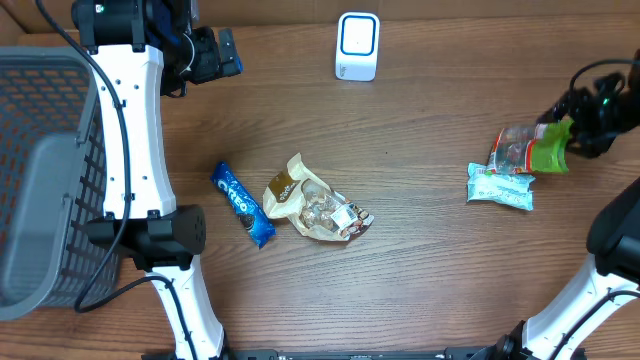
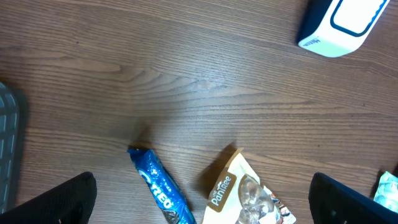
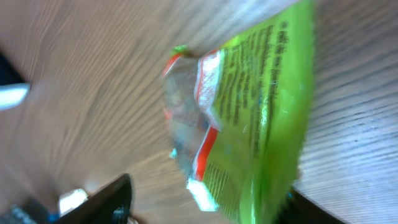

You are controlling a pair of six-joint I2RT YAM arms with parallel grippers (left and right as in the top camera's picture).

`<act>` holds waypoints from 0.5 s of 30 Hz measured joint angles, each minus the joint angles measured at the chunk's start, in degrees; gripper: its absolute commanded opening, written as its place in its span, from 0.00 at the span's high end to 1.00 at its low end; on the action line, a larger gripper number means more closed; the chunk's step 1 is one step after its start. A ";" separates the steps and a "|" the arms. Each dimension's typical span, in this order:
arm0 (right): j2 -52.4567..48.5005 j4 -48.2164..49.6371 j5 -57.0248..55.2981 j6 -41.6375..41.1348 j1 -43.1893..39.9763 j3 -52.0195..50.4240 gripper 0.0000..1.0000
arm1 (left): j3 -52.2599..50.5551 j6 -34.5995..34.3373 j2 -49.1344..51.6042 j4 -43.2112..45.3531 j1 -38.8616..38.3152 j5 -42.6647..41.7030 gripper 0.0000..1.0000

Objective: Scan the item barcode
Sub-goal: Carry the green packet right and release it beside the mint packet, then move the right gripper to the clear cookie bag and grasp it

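The basket filled the bench's left edge, and the scanner stood near the far edge at the middle. Open wood lay between the scanner and the green packet, which sat near the right edge, well apart from the scanner. Its lower corner met the mint packet. The Oreo pack and tan bag lay just beside each other mid-bench, with bare wood all round.

Only the overhead showed both arms and the basket whole. The left wrist view showed the scanner's corner, the Oreo pack and the tan bag from close by. The right wrist view showed the green packet's print, too blurred to read.

The left end effector hung near the far left with its fingers spread wide, holding nothing. The right end effector stood at the green packet, fingers spread with the packet between them, one finger clear of it and not pinching.
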State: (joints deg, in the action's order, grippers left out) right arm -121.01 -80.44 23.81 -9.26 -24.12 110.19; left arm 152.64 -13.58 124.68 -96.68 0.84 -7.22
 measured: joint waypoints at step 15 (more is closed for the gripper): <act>2.01 -11.08 4.68 6.54 9.40 16.15 0.18 | 0.00 0.00 0.00 0.00 0.00 0.00 0.00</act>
State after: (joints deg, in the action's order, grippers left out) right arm -119.00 -91.53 28.49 -2.72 -14.72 126.34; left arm 152.64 -13.58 124.68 -96.68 0.84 -7.22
